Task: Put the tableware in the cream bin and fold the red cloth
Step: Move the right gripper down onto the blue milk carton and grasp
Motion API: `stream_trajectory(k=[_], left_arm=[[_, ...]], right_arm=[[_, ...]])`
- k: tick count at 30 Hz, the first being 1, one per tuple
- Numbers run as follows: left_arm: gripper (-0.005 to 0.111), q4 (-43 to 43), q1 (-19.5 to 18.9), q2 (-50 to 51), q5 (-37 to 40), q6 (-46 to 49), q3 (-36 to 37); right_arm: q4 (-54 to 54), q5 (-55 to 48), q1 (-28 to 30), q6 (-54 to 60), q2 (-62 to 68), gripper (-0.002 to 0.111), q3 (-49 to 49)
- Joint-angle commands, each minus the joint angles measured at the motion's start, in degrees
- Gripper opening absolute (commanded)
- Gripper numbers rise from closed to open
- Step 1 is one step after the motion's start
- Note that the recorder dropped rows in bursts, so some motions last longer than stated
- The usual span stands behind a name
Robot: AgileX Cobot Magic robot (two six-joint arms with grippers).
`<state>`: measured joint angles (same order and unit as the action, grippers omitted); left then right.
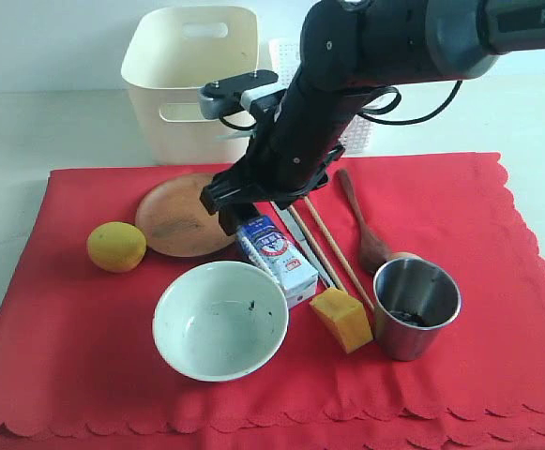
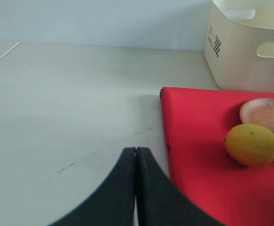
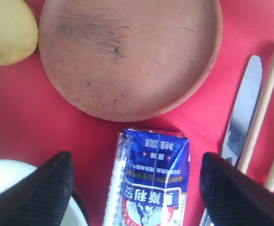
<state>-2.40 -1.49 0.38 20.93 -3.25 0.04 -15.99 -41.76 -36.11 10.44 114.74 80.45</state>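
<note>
Over the red cloth (image 1: 66,328), right jaws gape astride the milk carton (image 3: 151,174), across its length; round brown plate (image 3: 127,56) lies just beyond. Left jaws closed, well apart.

Red cloth (image 1: 66,375), plain bright red, scalloped hem; cream bin (image 1: 159,103), small black-checked label on one wall; plate (image 1: 174,220), matt brown, darker smudge across its face; bowl (image 1: 219,321), pale greenish-white, dark specks inside; cup (image 1: 416,307), bare silver steel; knife (image 3: 243,110), silver; spoon (image 1: 361,220), dark reddish-brown wood; chopsticks (image 1: 338,253), light tan wood; lemon (image 1: 115,247), yellow; milk carton (image 1: 277,253), blue and white, red print; block (image 1: 340,321), orange-yellow; table (image 2: 70,103), off-white.
</note>
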Motion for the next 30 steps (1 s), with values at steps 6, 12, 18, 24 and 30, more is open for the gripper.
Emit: stream_trajectory(k=[6, 12, 18, 24, 30], left_arm=[[0.000, 0.27, -0.11, -0.38, -0.67, 0.12, -0.04], [0.000, 0.27, -0.11, -0.38, -0.67, 0.12, -0.04], [0.000, 0.27, -0.11, -0.38, -0.67, 0.12, -0.04], [0.000, 0.27, -0.11, -0.38, -0.67, 0.12, -0.04], [0.000, 0.27, -0.11, -0.38, -0.67, 0.12, -0.04]], right_arm=[[3.04, -0.07, -0.18, -3.18, 3.37, 0.072, 1.30], [3.23, -0.07, -0.18, -3.64, 5.82, 0.072, 1.30], [3.23, 1.68, -0.18, -4.53, 6.18, 0.071, 1.30], [3.01, 1.58, -0.18, -4.53, 6.18, 0.067, 1.30], [3.01, -0.23, -0.18, -4.53, 8.15, 0.066, 1.30]])
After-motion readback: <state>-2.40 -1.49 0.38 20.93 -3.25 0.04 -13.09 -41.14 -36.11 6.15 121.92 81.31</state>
